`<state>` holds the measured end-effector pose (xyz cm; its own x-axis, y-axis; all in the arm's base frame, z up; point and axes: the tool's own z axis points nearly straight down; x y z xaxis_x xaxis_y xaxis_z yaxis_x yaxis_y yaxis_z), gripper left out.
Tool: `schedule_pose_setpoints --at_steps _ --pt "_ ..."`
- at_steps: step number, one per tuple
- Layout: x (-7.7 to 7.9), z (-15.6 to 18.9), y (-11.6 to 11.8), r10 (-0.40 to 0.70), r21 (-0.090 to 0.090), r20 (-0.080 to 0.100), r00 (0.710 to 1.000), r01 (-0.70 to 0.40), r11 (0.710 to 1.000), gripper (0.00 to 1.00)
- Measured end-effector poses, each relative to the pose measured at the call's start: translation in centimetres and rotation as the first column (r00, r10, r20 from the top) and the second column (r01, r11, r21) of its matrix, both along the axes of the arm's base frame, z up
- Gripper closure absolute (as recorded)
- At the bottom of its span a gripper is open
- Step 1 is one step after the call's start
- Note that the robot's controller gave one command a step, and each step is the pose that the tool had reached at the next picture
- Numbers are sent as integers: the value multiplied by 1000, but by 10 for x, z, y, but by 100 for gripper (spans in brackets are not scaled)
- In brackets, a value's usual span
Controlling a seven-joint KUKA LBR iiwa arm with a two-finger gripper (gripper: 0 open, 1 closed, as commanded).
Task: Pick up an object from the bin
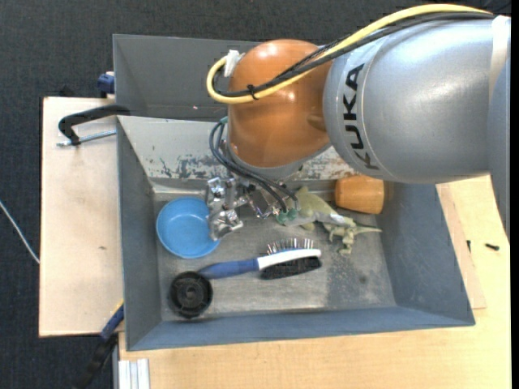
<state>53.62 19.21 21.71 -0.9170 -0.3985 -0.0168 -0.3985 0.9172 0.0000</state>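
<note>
Camera view looks down into a bin, with a robot arm reaching over it from the right. The silver arm (422, 96) is the largest thing in sight and covers the upper right. It bends downward so that its wrist hangs above the middle of the bin.

The grey metal bin (134, 217) has sloping walls, which probably let loose things slide down onto its flat floor. A rounded orange cover (276, 108) on the wrist hides much of the back wall.

Below the cover, the metal gripper (223, 209) sits low over the floor, left of centre. Whether it is open or closed cannot be told, and nothing shows held in it.

A round blue bowl (183, 227) lies upright just left of the gripper, its right rim beside it. It is the nearest thing and seems the likeliest pick.

A brush (280, 263) with a blue handle and a white head, with black bristles on one side and metal pins on the other, lies flat in front of the gripper, apart from it.

A green toy dinosaur (324, 213) lies on its side to the right, partly under the wrist. An orange block (361, 194) rests at the foot of the back wall, just beyond the dinosaur.

A small black disc (190, 292) sits in the front left corner, near the brush handle's end.

The things lie spread out, not heaped, so each looks reachable from above.
</note>
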Motion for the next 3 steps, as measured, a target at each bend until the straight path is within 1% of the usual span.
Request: schedule_pose_setpoints --at_steps 1,2,3 --pt "-2 -5 -1 -2 -3 -10 1000 2 1000 0" --pt "-36 -147 -13 133 -2 -6 991 -133 991 0" --pt "-30 -140 -12 130 3 14 991 -130 991 100"
